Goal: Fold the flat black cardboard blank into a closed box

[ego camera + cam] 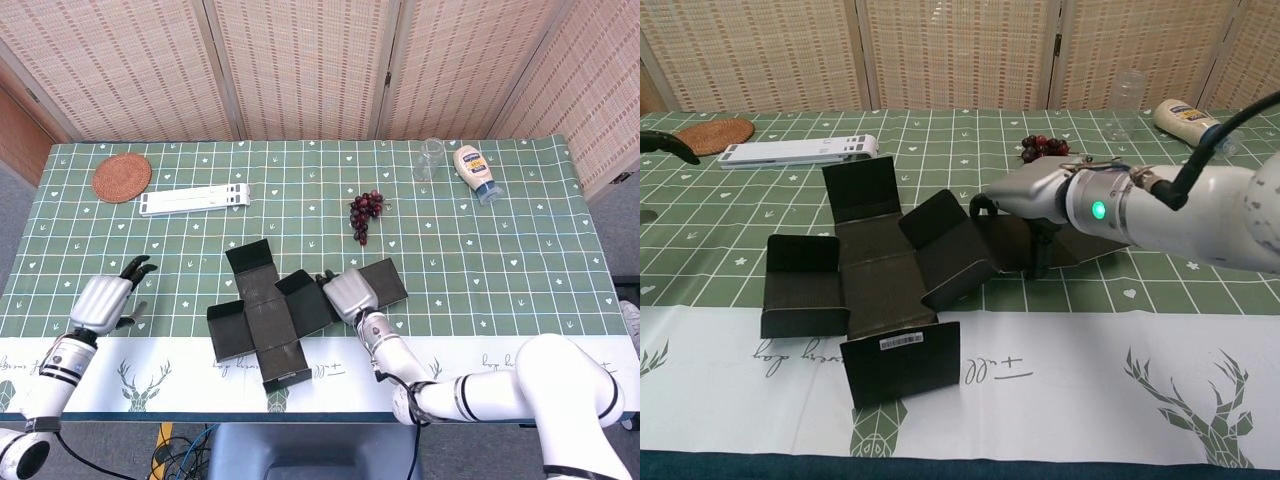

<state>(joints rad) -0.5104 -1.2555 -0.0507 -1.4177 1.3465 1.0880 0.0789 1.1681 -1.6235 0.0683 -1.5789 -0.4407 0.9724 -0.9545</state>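
Note:
The black cardboard blank (275,315) (880,285) lies spread as a cross near the table's front edge, with its side flaps standing partly up. A white label shows on its near flap (902,362). My right hand (350,293) (1040,195) lies over the blank's right panel (385,280) and grips it, fingers curled at the panel's inner edge and one finger pointing down onto it. My left hand (103,299) hovers well left of the blank with its fingers apart and nothing in it. In the chest view only the left hand's dark fingertips (668,146) show, at the left edge.
A woven coaster (121,177) (715,134) and a long white folded stand (195,199) (800,151) lie at the back left. Grapes (365,212) (1043,148) sit just behind the blank. A glass (430,158) and a mayonnaise bottle (475,172) (1185,115) are at the back right.

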